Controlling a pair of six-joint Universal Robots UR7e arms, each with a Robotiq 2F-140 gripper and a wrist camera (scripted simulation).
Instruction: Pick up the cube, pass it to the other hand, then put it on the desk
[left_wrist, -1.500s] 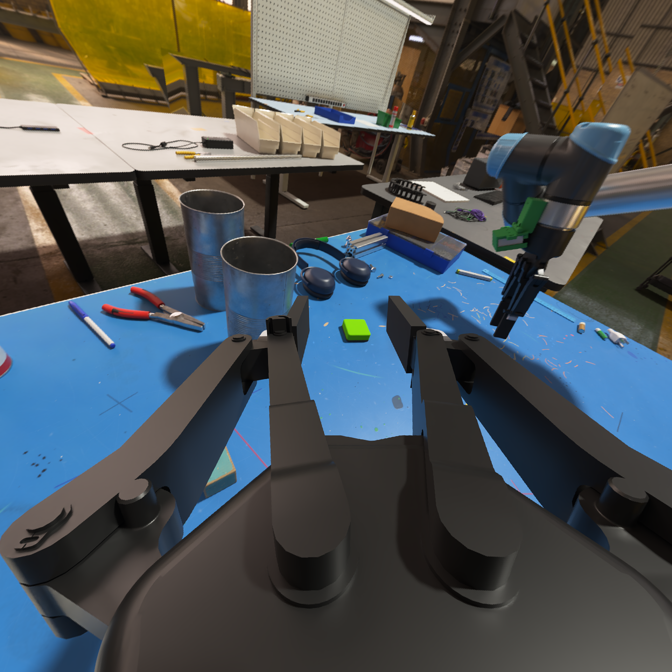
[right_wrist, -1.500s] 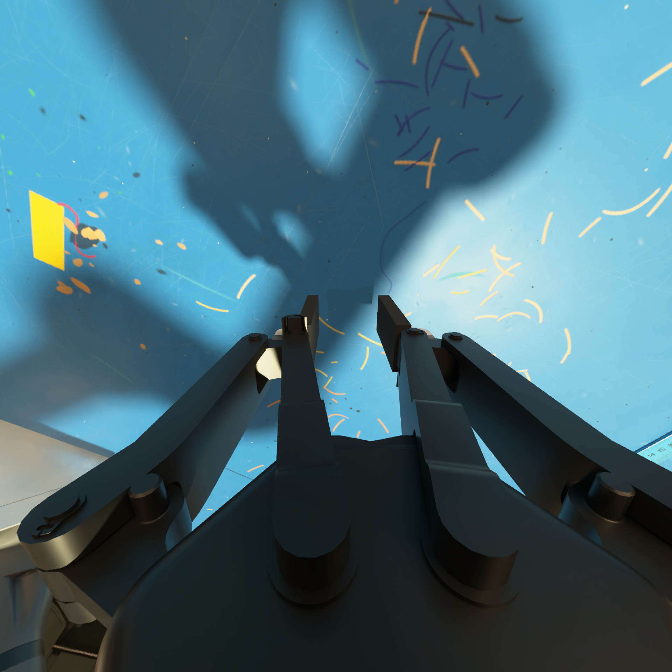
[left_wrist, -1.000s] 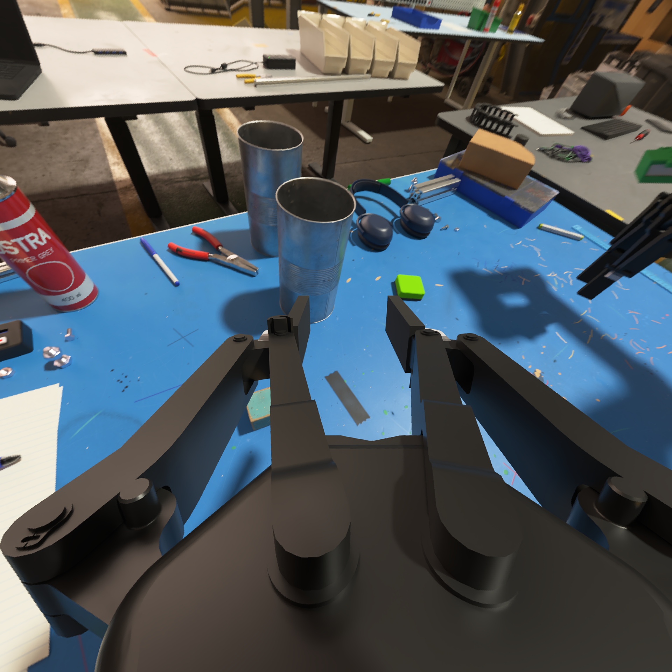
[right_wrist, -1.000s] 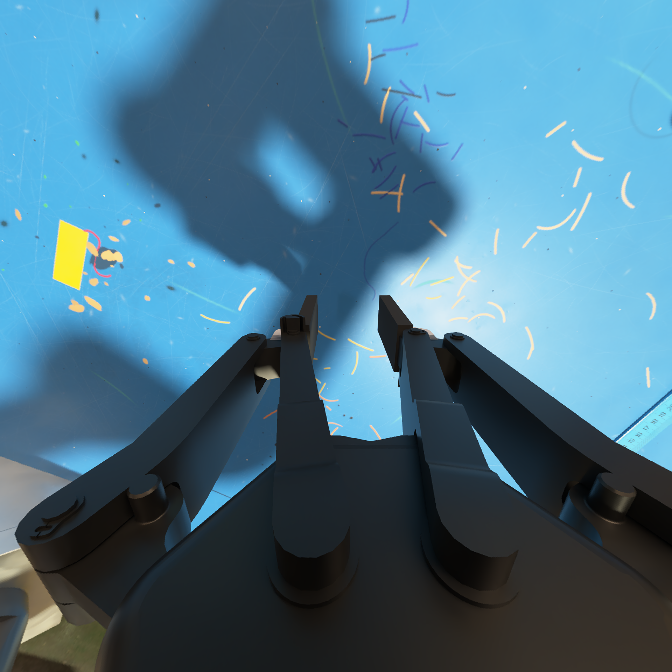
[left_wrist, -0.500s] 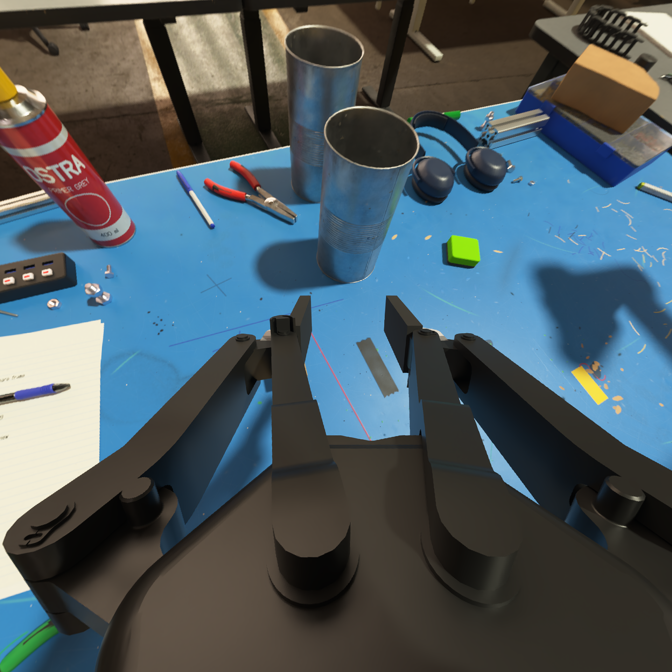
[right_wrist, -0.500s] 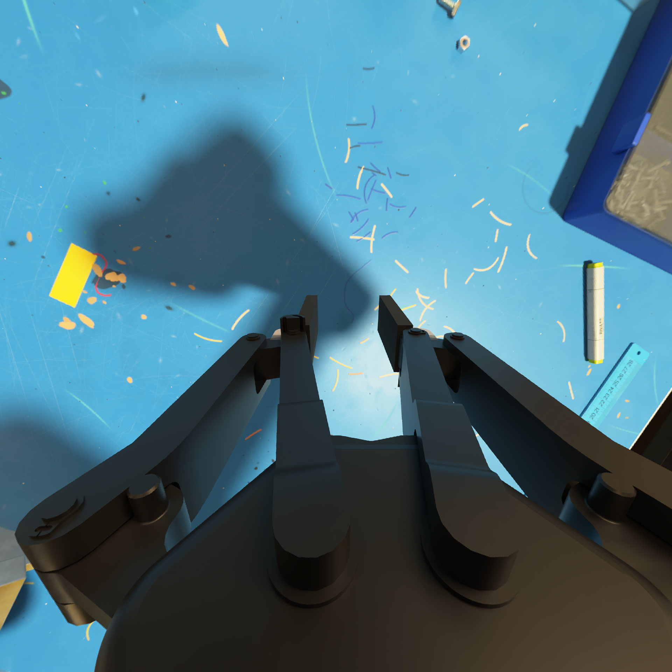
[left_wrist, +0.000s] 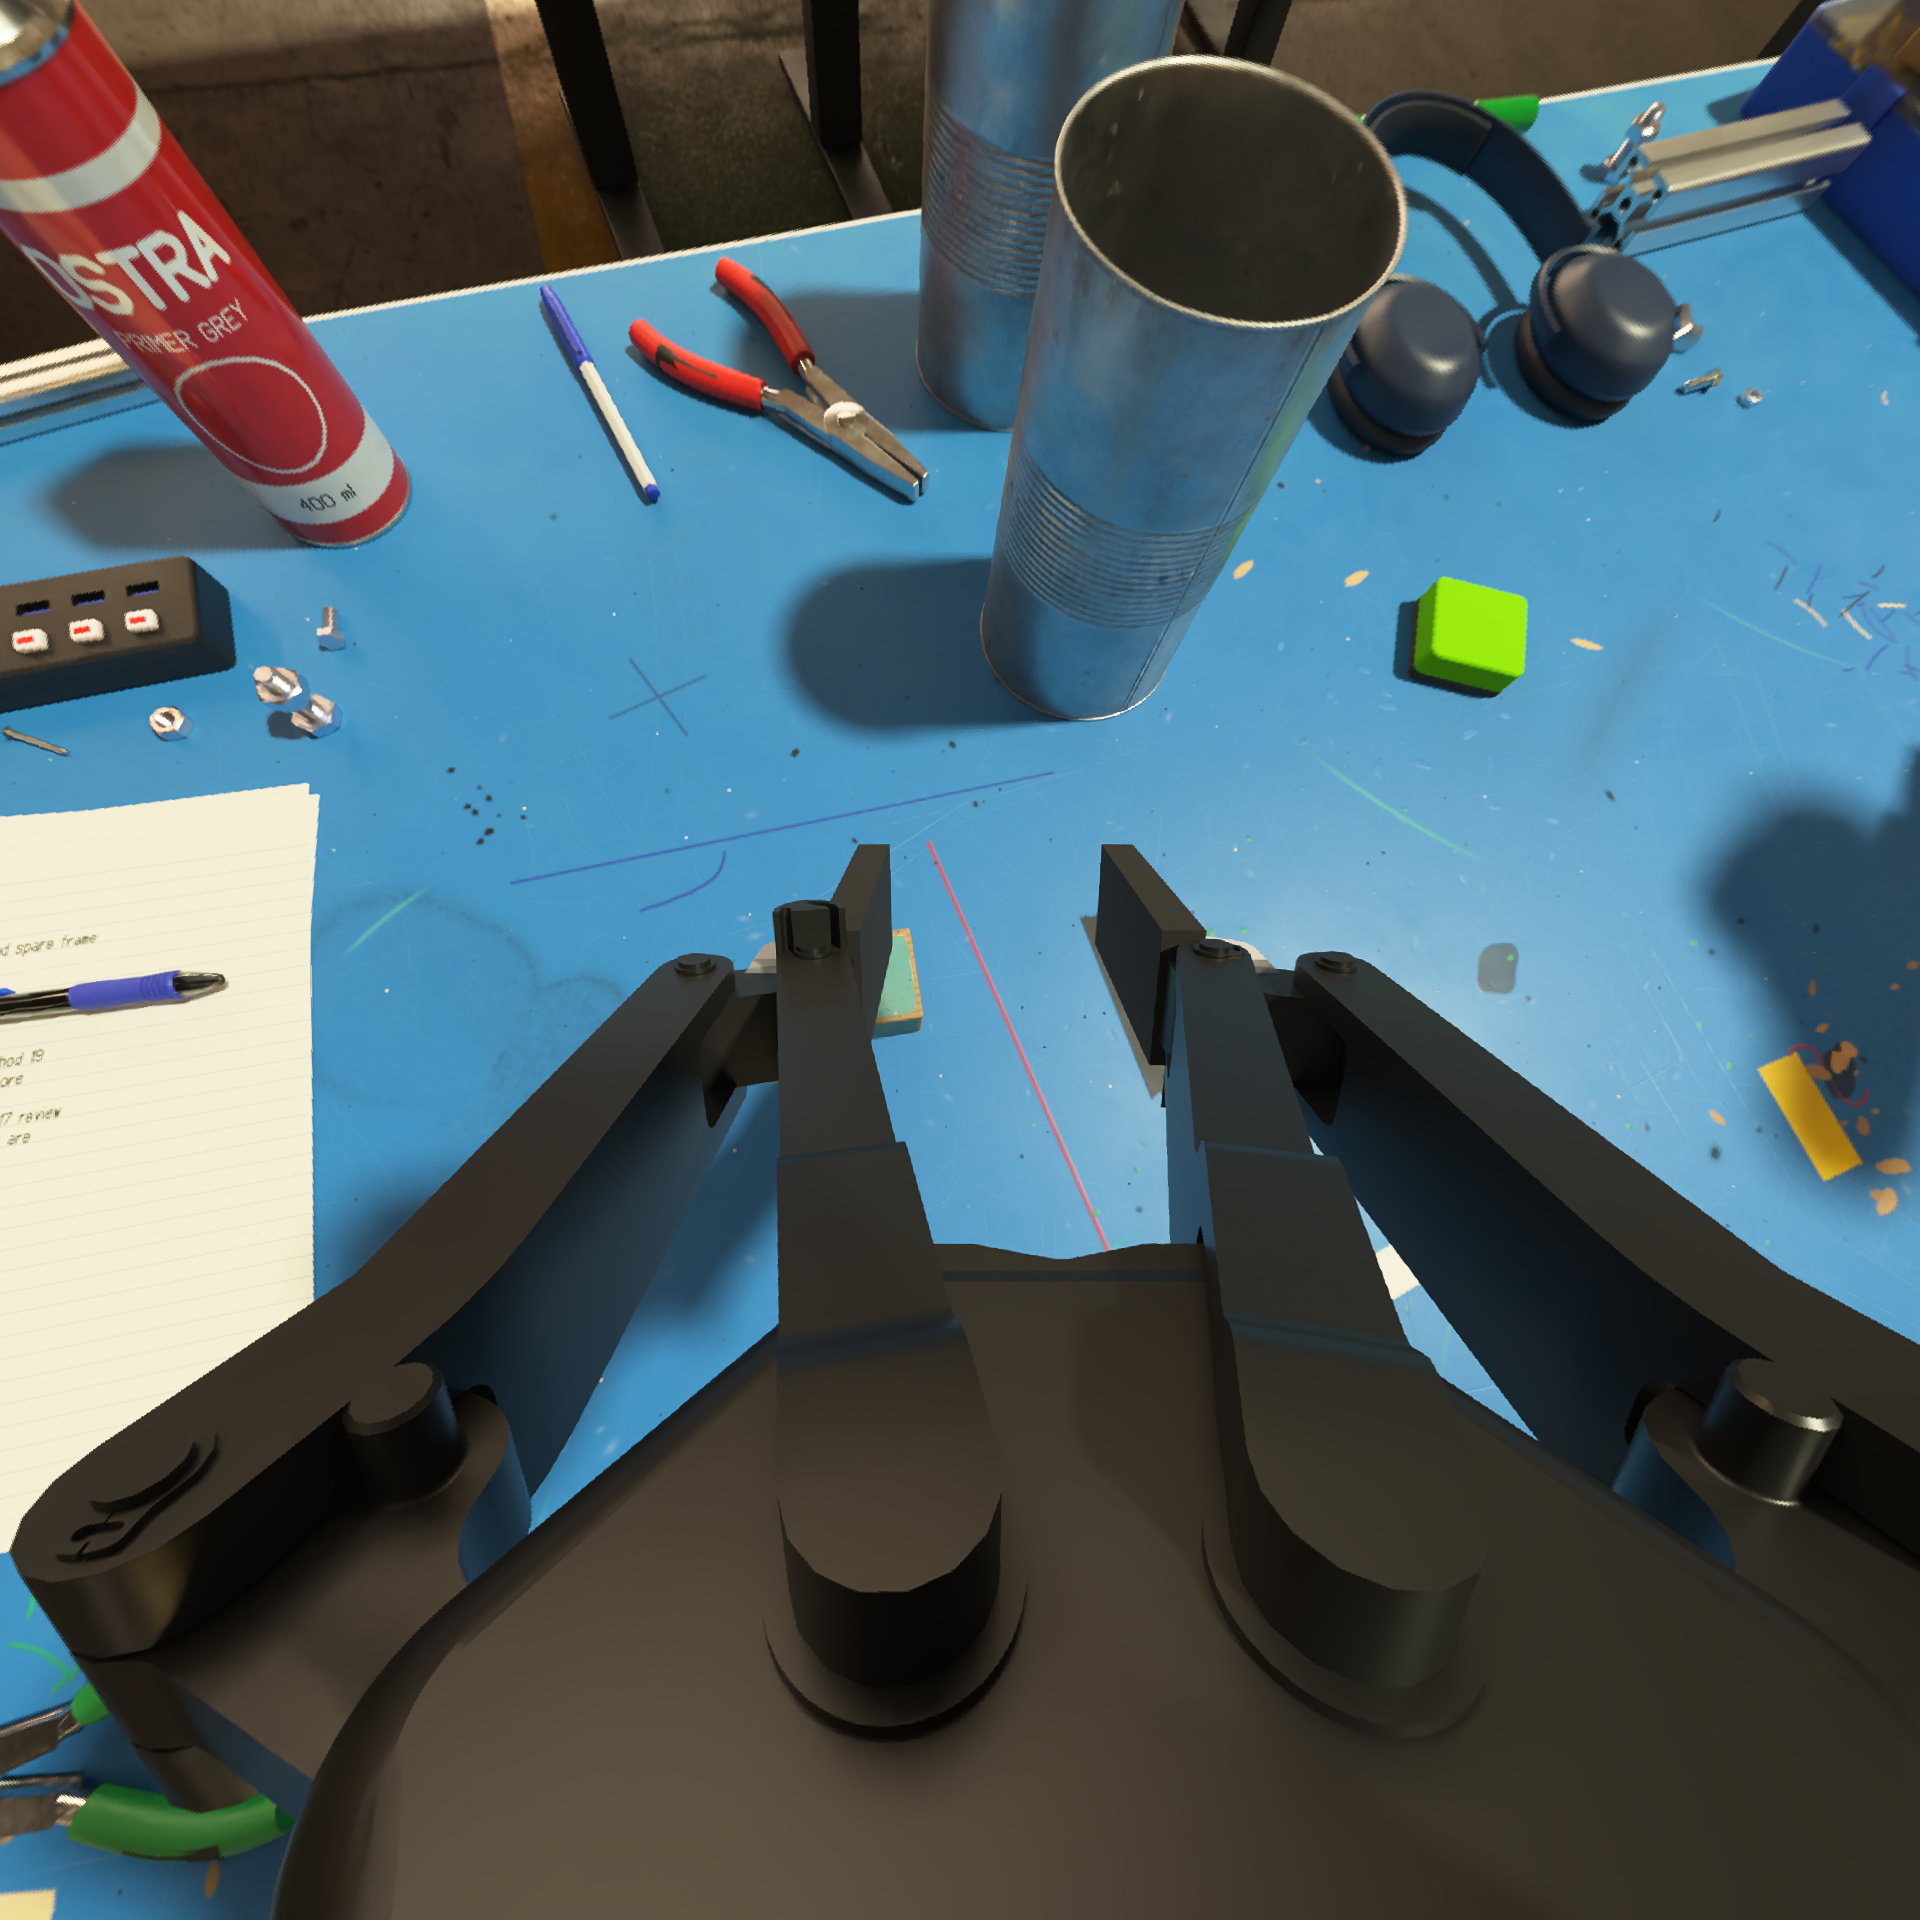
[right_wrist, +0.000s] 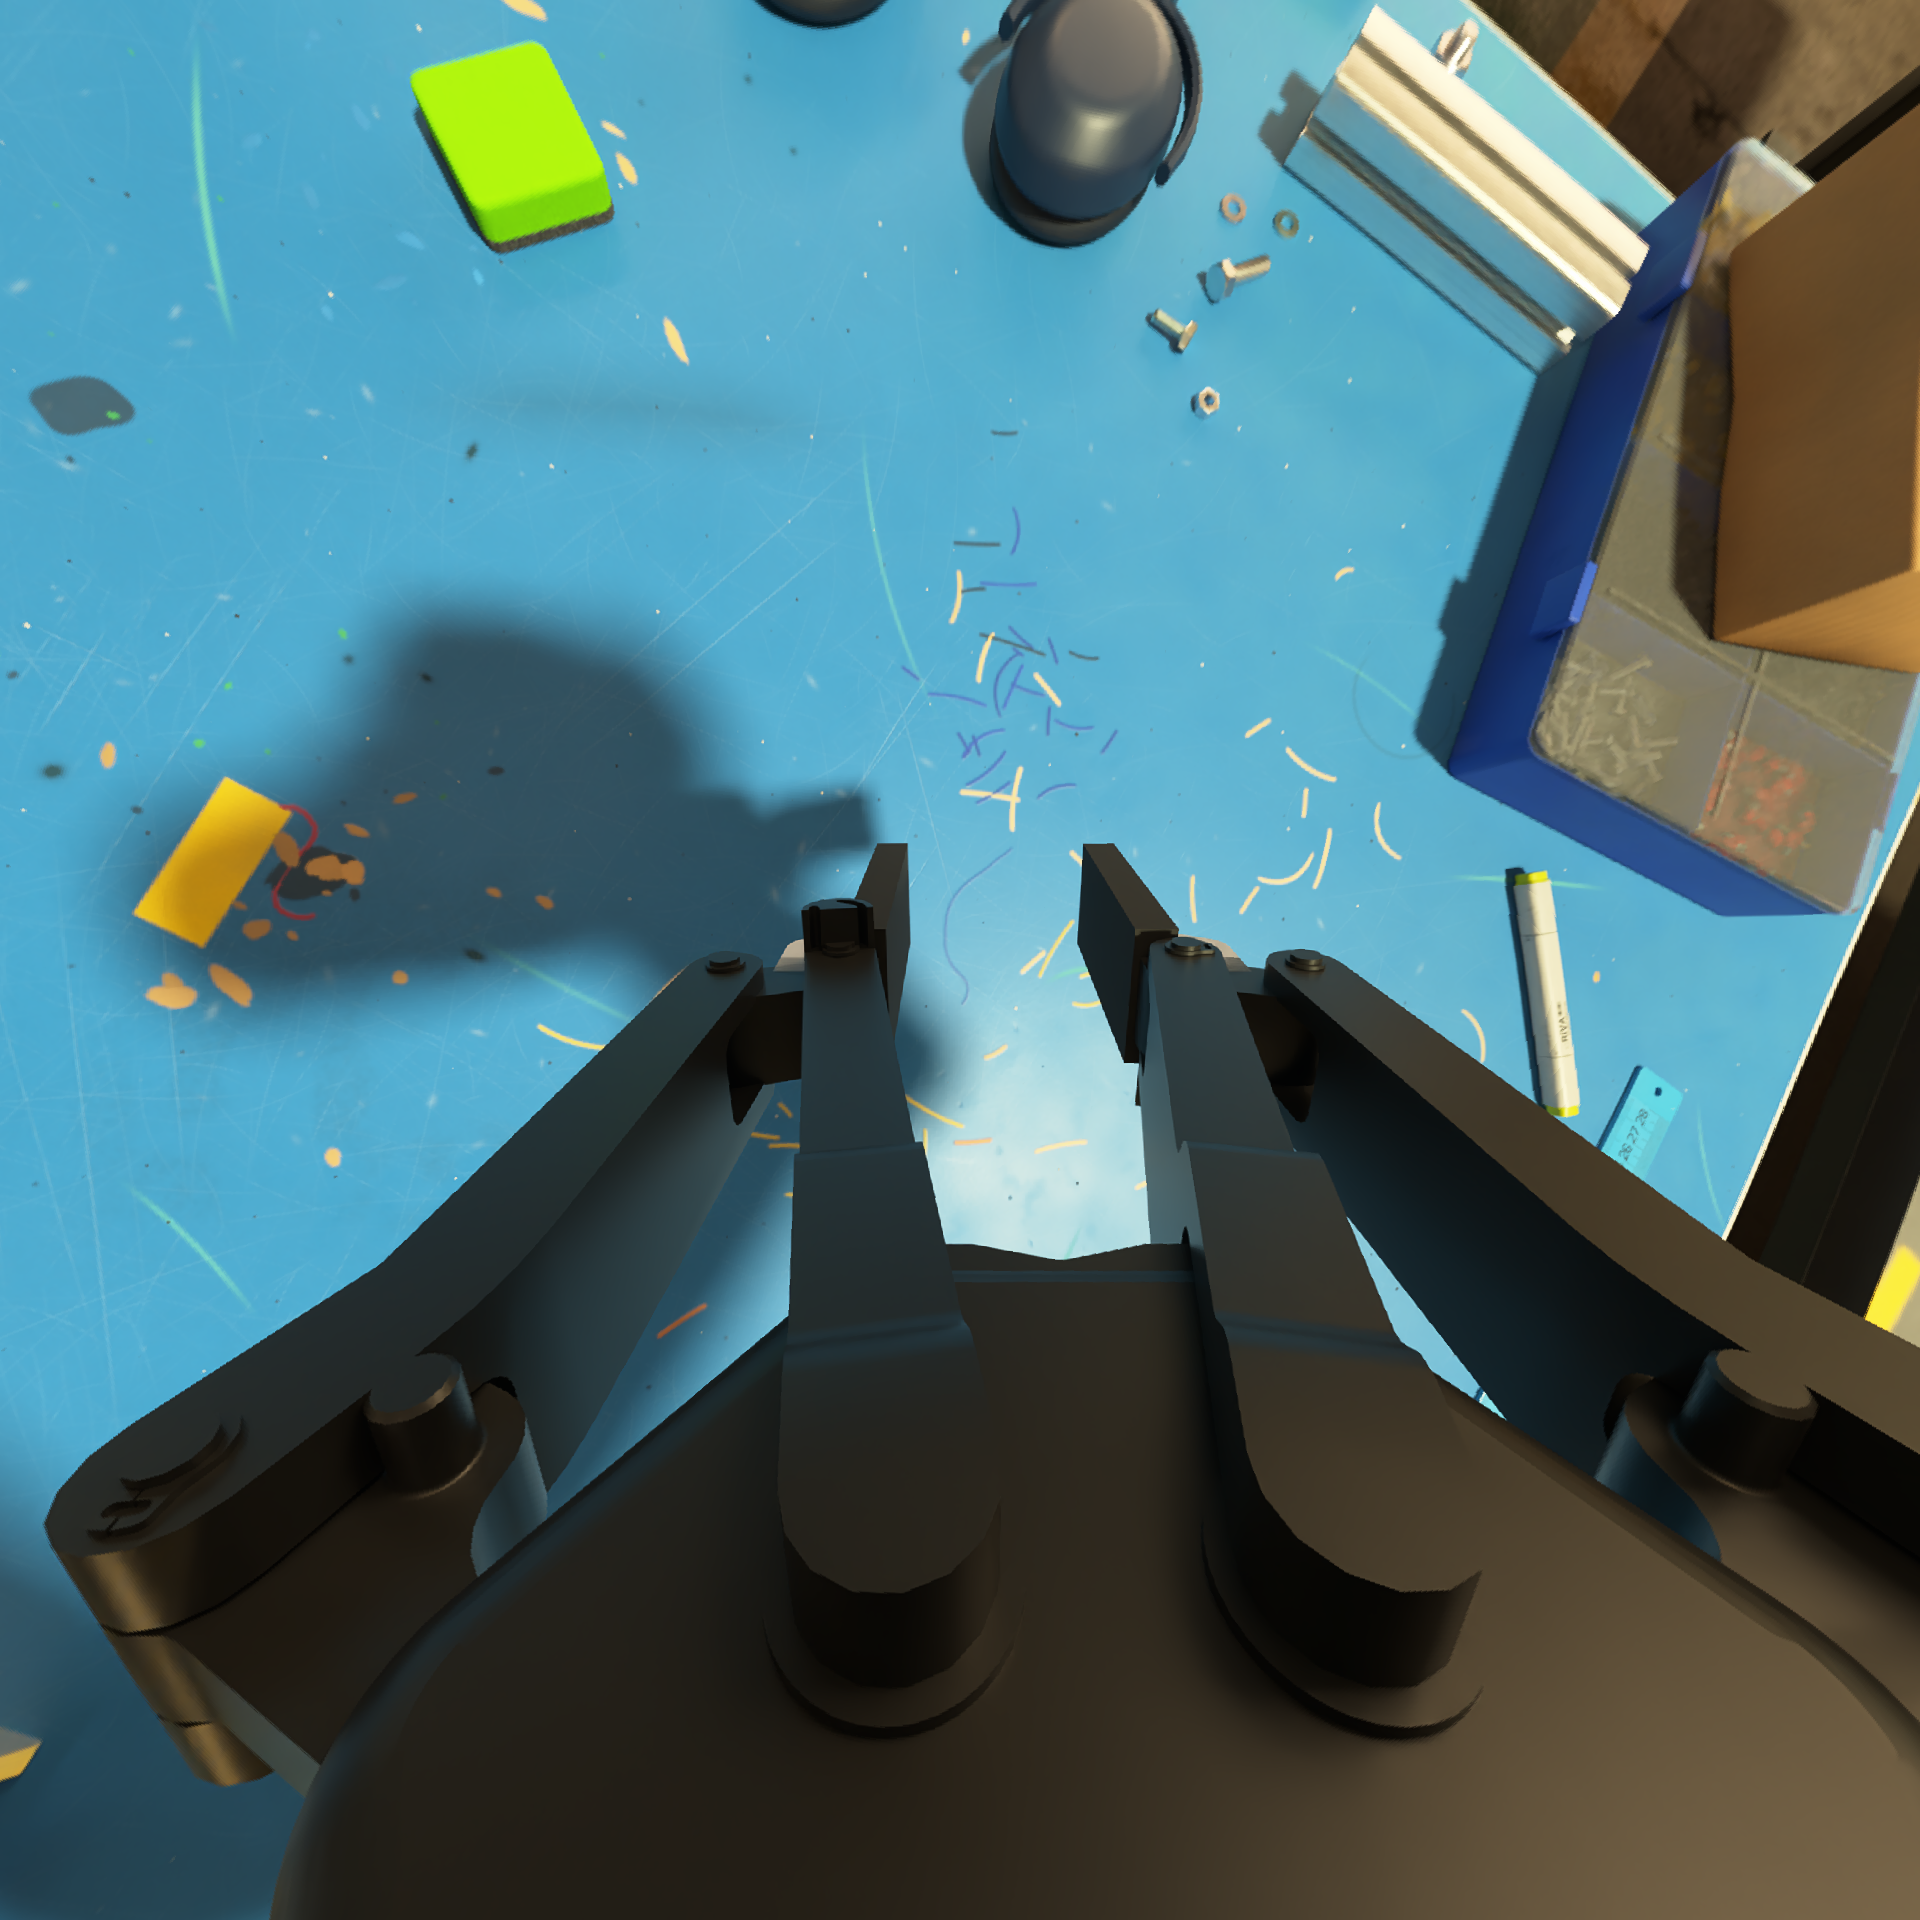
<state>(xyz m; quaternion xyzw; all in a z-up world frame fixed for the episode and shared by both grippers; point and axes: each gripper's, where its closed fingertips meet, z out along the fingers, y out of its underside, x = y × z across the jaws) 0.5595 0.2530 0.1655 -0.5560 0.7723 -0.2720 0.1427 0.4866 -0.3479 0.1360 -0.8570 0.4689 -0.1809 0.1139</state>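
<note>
The cube (left_wrist: 1470, 634) is bright green and sits flat on the blue desk (left_wrist: 727, 644). Nothing is touching it yet, so I think the pick-up has not begun.

The left gripper (left_wrist: 992, 883) hangs over the desk with its jaws apart and nothing between them. From it, the cube lies ahead and off to the right, just past the near can (left_wrist: 1164, 416). The can stands close to the straight path, so I think a reach from this side could bump it.

The right gripper (right_wrist: 992, 883) also has its jaws apart and holds nothing. From it, the cube (right_wrist: 509, 140) lies ahead and off to the left, with only bare desk in between. A dark earcup (right_wrist: 1086, 114) sits near the cube but apart from it.

In the right wrist view the cube looks a bit longer one way, and that long side points up and to the left. The jaws would need to turn to close across its short side. I cannot tell for sure which arm is nearer, but the right one seems to have the clearer way in
</note>
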